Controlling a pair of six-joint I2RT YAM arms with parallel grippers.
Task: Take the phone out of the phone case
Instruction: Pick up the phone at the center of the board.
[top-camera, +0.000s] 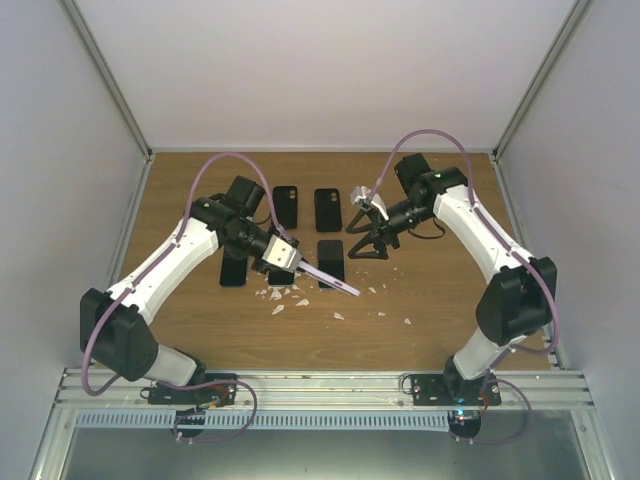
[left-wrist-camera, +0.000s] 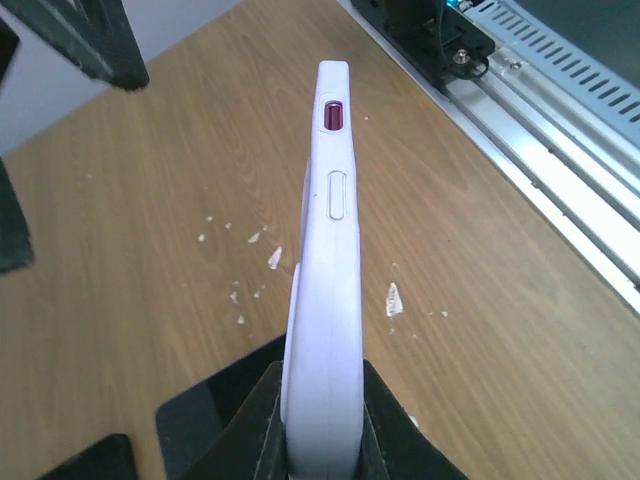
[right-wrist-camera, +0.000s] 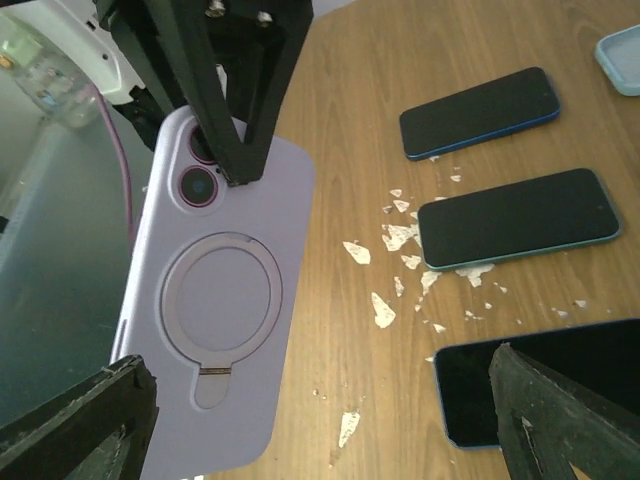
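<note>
A lavender phone case (top-camera: 330, 277) is held above the table, with my left gripper (top-camera: 288, 260) shut on one end. In the left wrist view the phone case (left-wrist-camera: 330, 250) stands edge-on between my black fingers (left-wrist-camera: 255, 425). Seen from the right wrist, the phone case (right-wrist-camera: 215, 300) shows its back with a ring stand. The phone's red-rimmed camera (right-wrist-camera: 200, 185) shows through the cutout, so the phone sits inside. My right gripper (right-wrist-camera: 320, 420) stands wide open just right of the case (top-camera: 366, 250), holding nothing.
Several dark phones lie flat on the wooden table, among them three (top-camera: 286, 207) (top-camera: 327, 210) (top-camera: 331, 262). White scraps (top-camera: 285, 295) litter the wood below the case. A light blue case corner (right-wrist-camera: 620, 45) shows at the right wrist view's top right.
</note>
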